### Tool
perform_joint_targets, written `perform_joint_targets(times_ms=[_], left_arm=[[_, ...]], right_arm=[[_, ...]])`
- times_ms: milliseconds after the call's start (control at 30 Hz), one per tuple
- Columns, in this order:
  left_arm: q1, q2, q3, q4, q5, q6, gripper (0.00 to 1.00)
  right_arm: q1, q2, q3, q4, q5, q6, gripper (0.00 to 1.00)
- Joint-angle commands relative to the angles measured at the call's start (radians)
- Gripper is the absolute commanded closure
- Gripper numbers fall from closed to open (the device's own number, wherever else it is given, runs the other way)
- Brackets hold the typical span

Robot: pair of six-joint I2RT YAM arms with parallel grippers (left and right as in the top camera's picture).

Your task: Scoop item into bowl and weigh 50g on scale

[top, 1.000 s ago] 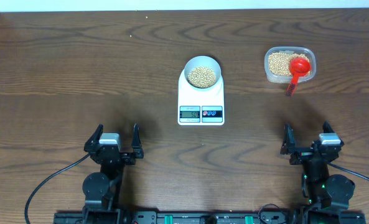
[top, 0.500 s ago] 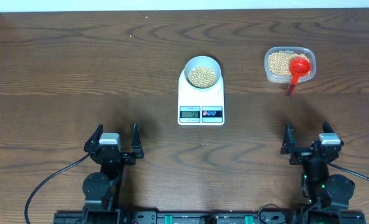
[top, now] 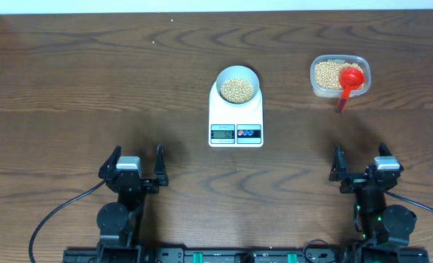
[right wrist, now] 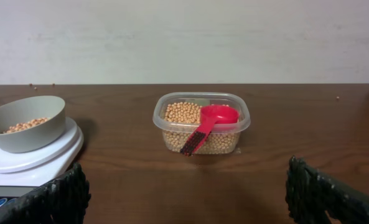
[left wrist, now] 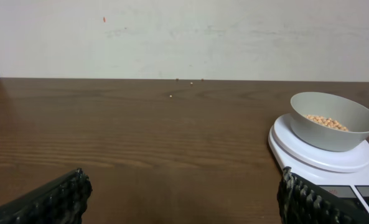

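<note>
- The left pincer (top: 137, 150) stands spread wide at the near left of the worktop (top: 85, 80), holding and touching nothing.
- The right pincer (top: 360, 150) is likewise spread wide at the near right, gripping nothing.
- The bowl (top: 222, 75) sits on the far part of the scale (top: 236, 117), mid-worktop, with a shallow layer of tan beans (top: 237, 90) inside.
- More beans fill the clear tub (top: 363, 63) at far right, where a red scoop (top: 351, 76) rests, its handle over the near rim.
</note>
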Motion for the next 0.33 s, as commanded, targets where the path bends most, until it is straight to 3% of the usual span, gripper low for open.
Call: perform_joint_targets(times_ms=[0,300], left_arm=[[0.005,-0.007,-0.008,-0.047,-0.01,0.009,0.02],[0.005,-0.007,-0.008,-0.047,-0.01,0.009,0.02]], right_arm=[[-0.002,-0.006,-0.001,-0.005,0.008,-0.011,0.01],[-0.002,-0.006,-0.001,-0.005,0.008,-0.011,0.01]])
